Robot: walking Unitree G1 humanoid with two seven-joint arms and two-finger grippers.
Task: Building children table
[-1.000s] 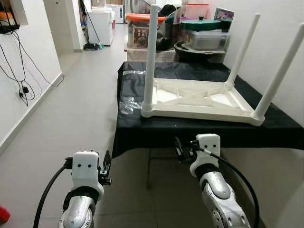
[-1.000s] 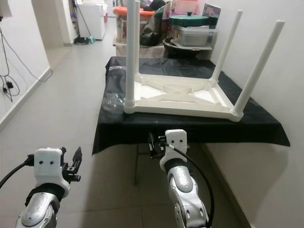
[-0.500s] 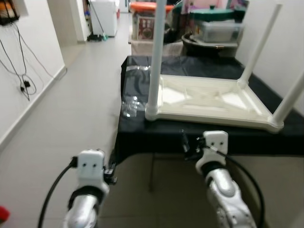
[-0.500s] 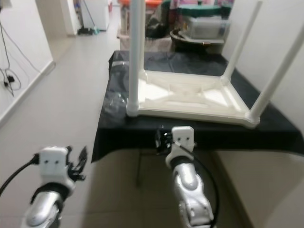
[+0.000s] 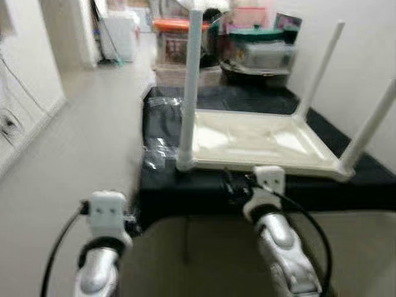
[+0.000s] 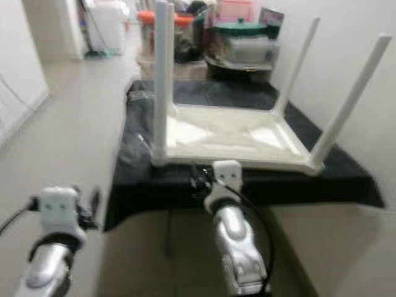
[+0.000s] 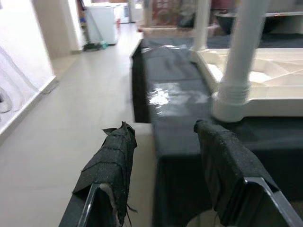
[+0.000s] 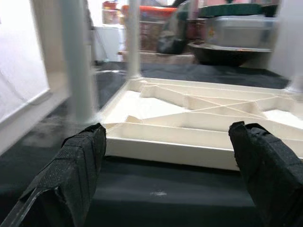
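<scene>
Children table [image 5: 253,139], cream plastic, lies upside down, legs up.

upturned white table [image 5: 260,139] on black-draped bench [image 5: 185,179]; four legs [image 5: 189,93] stand up as obstacles. open floor [image 5: 74,142] to the left. wall [image 5: 365,55] close on right; bins [image 5: 260,49] crowd the far end.

Home interior, hallway-like stretch. Pale tiled floor [image 5: 80,142] runs back between white walls [image 7: 19,61]. Loose cables [image 5: 9,120] hang along left wall. Household clutter stacked at far end: lidded plastic storage boxes [image 5: 260,52], dark basin [image 8: 222,52], orange-lidded bin [image 5: 173,40]. White appliance [image 7: 105,21] in back, possibly small fridge; too blurred to confirm.
</scene>
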